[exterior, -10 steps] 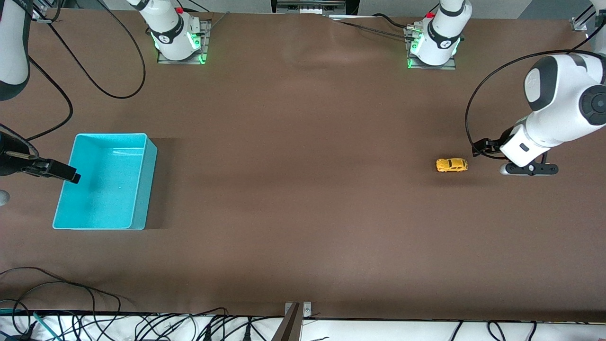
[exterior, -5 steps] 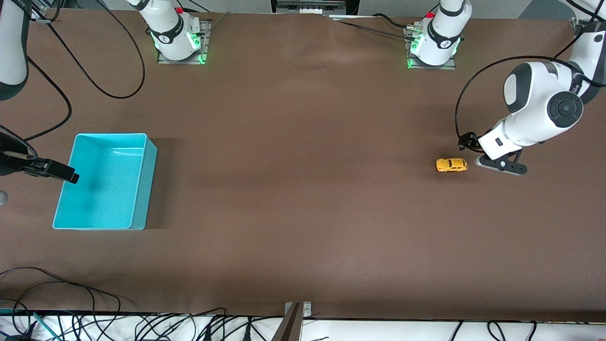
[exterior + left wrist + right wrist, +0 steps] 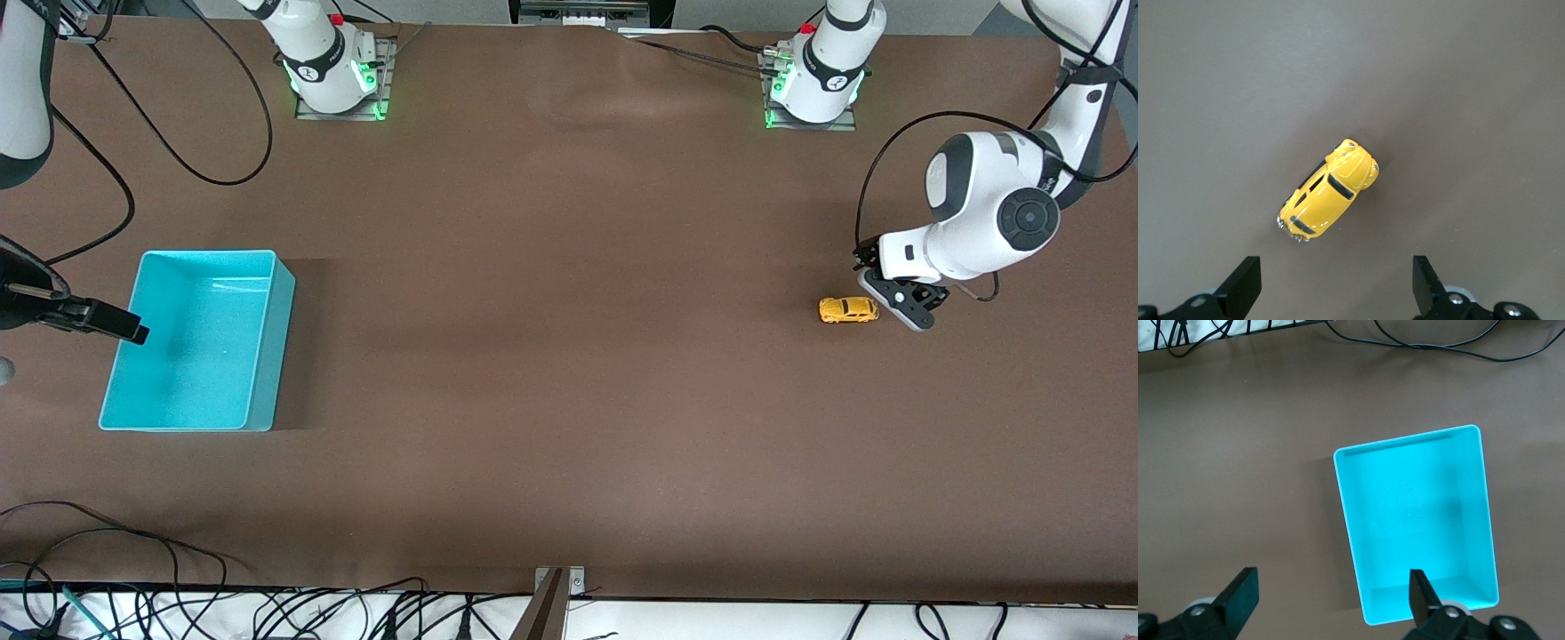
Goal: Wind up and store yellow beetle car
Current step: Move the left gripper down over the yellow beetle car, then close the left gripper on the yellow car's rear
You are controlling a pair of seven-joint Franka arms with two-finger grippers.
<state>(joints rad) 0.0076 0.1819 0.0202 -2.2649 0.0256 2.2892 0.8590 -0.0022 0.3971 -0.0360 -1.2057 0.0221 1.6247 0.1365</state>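
Observation:
The yellow beetle car point(image 3: 848, 309) point(image 3: 1328, 191) stands on its wheels on the brown table, toward the left arm's end. My left gripper point(image 3: 900, 303) point(image 3: 1335, 264) hangs just beside the car, open, with only bare table between its fingers. The left wrist view looks straight down on the car, which lies slanted just ahead of the fingertips. At the right arm's end, my right gripper point(image 3: 133, 331) point(image 3: 1331, 577) waits open over the edge of the cyan bin point(image 3: 281, 356) point(image 3: 1418, 520). The bin has nothing in it.
Both arm bases point(image 3: 338, 80) point(image 3: 813, 89) stand at the table's edge farthest from the front camera. A black cable point(image 3: 178, 160) loops across the table near the right arm's base. Tangled cables point(image 3: 267, 613) and a metal bracket point(image 3: 556, 587) lie along the nearest edge.
The left arm has swung toward the car, turning its gripper, which now hangs right beside it. The car, the bin and the right arm have not moved.

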